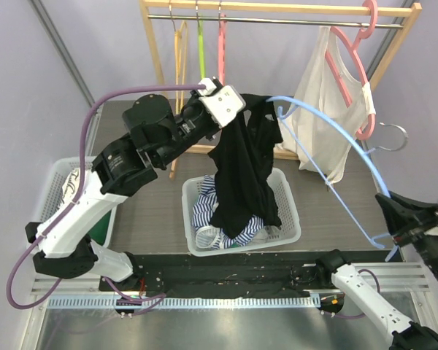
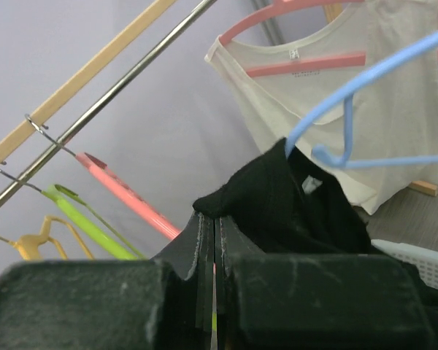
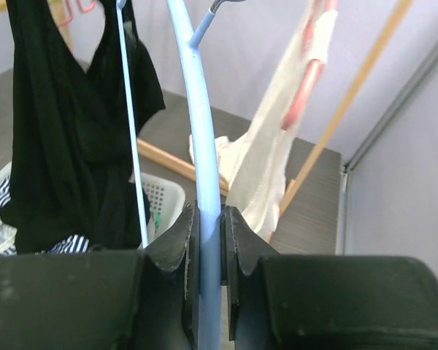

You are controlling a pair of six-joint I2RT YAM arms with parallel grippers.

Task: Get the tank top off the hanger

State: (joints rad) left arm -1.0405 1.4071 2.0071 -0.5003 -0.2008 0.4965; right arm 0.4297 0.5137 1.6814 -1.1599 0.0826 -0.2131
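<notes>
The black tank top point(image 1: 244, 168) hangs from my left gripper point(image 1: 230, 102) over the white basket point(image 1: 288, 219). In the left wrist view the jaws point(image 2: 215, 219) are shut on a fold of the black top point(image 2: 292, 204). The light-blue hanger point(image 1: 328, 138) reaches from the top's upper edge down to my right gripper point(image 1: 394, 237). One end of the hanger point(image 2: 365, 80) still touches the top's neckline. In the right wrist view the jaws point(image 3: 208, 219) are shut on the blue hanger's bar point(image 3: 204, 146), with the black top point(image 3: 66, 131) hanging to the left.
A wooden rack point(image 1: 277, 9) stands at the back with a white tank top point(image 1: 325, 102) on a pink hanger, plus loose yellow, green and pink hangers. The basket holds striped laundry point(image 1: 204, 208). A second white bin point(image 1: 58, 189) sits at the left.
</notes>
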